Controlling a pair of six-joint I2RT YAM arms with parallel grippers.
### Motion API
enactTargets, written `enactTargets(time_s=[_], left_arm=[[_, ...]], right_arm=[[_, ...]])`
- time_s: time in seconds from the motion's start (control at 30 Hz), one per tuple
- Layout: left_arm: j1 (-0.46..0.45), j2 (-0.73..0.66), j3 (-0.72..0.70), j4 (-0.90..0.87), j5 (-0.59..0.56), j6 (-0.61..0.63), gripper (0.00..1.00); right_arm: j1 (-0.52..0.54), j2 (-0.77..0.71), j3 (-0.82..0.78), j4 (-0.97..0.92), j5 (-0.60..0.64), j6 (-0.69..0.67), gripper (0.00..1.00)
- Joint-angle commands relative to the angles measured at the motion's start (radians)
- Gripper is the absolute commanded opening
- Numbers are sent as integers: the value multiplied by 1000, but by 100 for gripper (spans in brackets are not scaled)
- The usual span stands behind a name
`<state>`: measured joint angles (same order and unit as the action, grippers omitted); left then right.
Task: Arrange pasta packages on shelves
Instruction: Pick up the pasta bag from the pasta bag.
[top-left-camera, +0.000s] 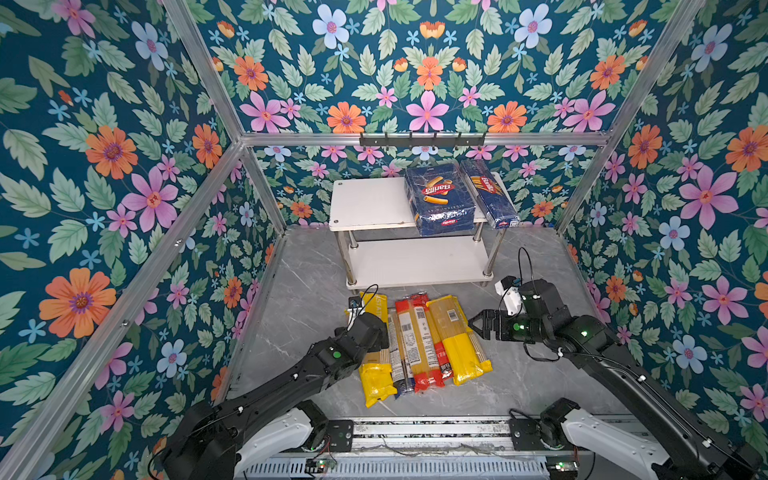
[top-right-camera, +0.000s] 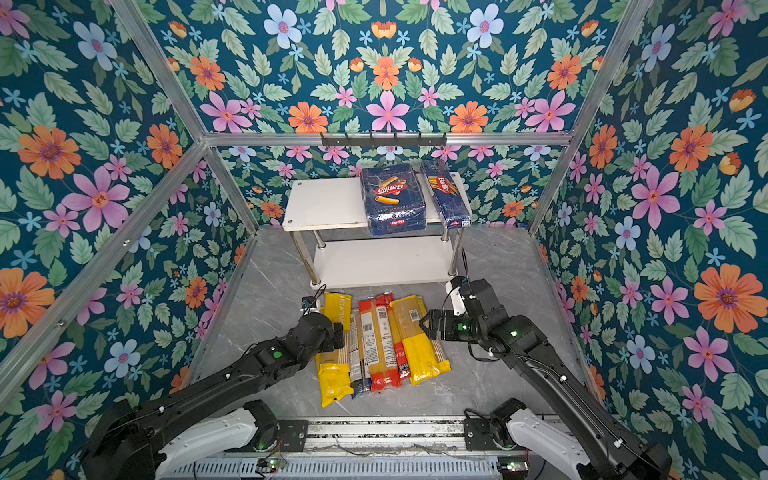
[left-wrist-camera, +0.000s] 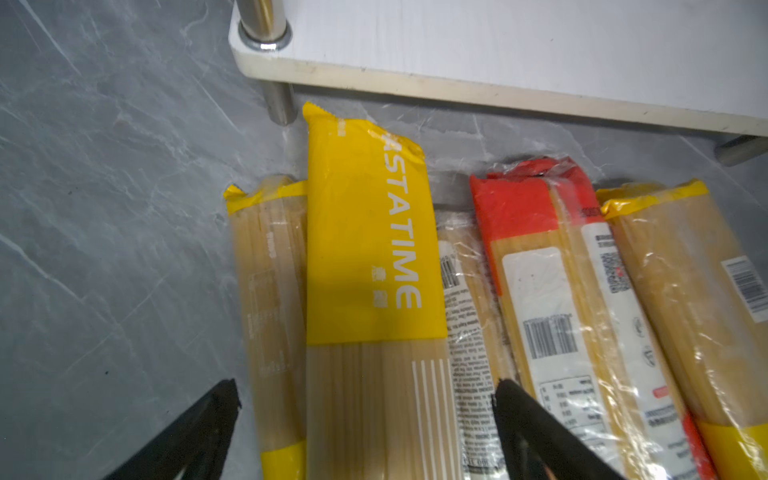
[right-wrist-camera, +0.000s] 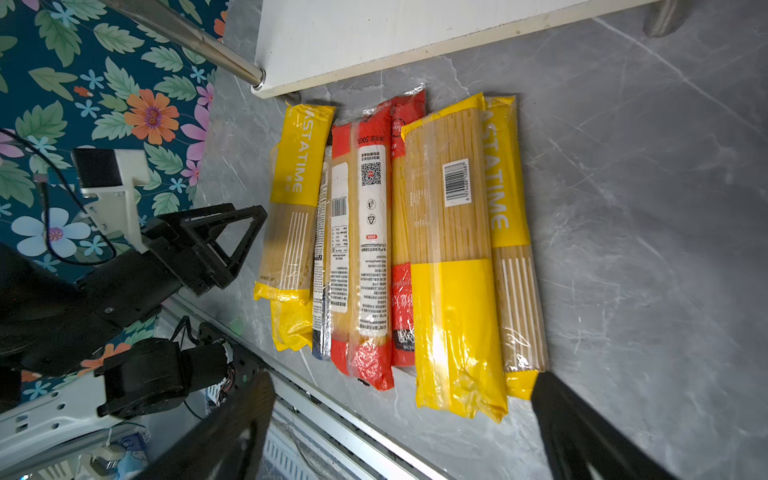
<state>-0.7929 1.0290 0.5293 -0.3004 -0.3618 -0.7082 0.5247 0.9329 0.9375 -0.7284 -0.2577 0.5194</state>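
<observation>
Our left gripper (left-wrist-camera: 365, 399) hangs open astride the yellow pack (left-wrist-camera: 370, 232), its length running toward the shelves (top-left-camera: 374, 203). Our right gripper (top-left-camera: 478, 322), also open, waits beside the pile.

Glossy plastic spaghetti bags (left-wrist-camera: 374, 257) lie on smooth grey marble-look floor (left-wrist-camera: 104, 208).

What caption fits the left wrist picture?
Open left gripper hovering over a yellow spaghetti bag lying by the white shelf.
</observation>
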Motion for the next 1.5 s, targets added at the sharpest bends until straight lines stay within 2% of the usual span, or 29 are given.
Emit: enactTargets(time_s=[0.0,0.37,0.7,0.97,1.07,1.17,1.4,1.47], left_arm=[[-5,15,-19,-5,21,-51,97],[-65,98,-63,69,27,-109,97],[-123,257,1,55,-3,-101,97],[-135,318,8,25,-19,-115,94],[-135,342,8,14,-23,-121,89],[-135,362,5,10,-21,-126,80],[-135,339,9,-20,-36,-136,50],[-135,318,18,-43,-47,-135,49]], right_arm=[[2,11,9,18,31,-4,99],[2,85,1,-19,187,-15,99],[2,57,-11,-11,251,-17,99],[2,66,10,-35,235,-24,99],[2,70,14,-36,236,-24,99],[1,67,14,-35,234,-23,99],[2,50,14,-51,249,-23,99],[1,53,15,-54,248,-23,99]])
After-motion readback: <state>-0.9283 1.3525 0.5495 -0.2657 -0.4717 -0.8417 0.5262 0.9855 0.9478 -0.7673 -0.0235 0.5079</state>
